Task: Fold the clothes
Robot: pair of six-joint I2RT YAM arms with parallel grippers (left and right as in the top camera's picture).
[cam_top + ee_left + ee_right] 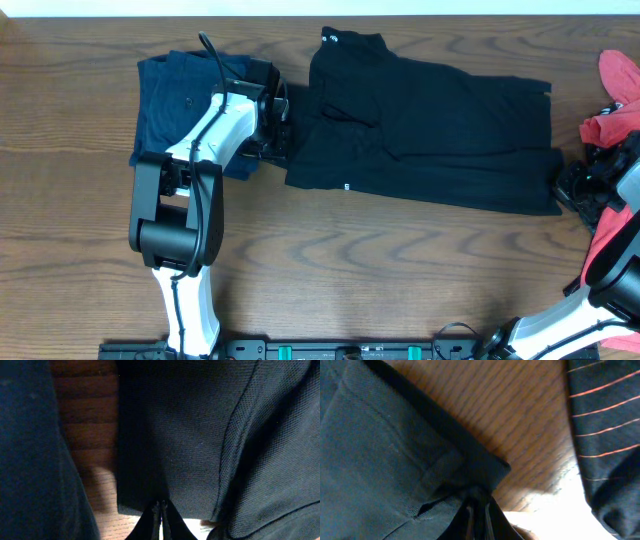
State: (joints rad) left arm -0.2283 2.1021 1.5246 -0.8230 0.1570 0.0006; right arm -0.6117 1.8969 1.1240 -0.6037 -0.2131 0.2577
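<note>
The long black fabric garment lies spread across the mid of the brown wooden table. Its long axis runs L-R, btw my two arms, w/ one short end at each hand. My left gripper sits at the left end and my right gripper at the right end, so neither arm is nearer overall; each has its own end. From the left fingers the cloth stretches away to the right, and from the right fingers away to the left. Any fold along that axis prob. needs both ends lifted together.

Left fingers: jaws pressed shut, no gap. In the wrist view the tips meet right at the hem of the black mesh, so I judge it pinched, tho the bite is thin.

Right fingers: narrow, nearly closed. The tips are on the garment's corner, w/ cloth bunched btw them, which looks like a grip.

Other clothes: the navy-blue shorts lie under my left arm, just beside the black piece's left end. The coral-red pieces are heaped by my right arm, near the right end. Both are untouched by the fingers.
</note>
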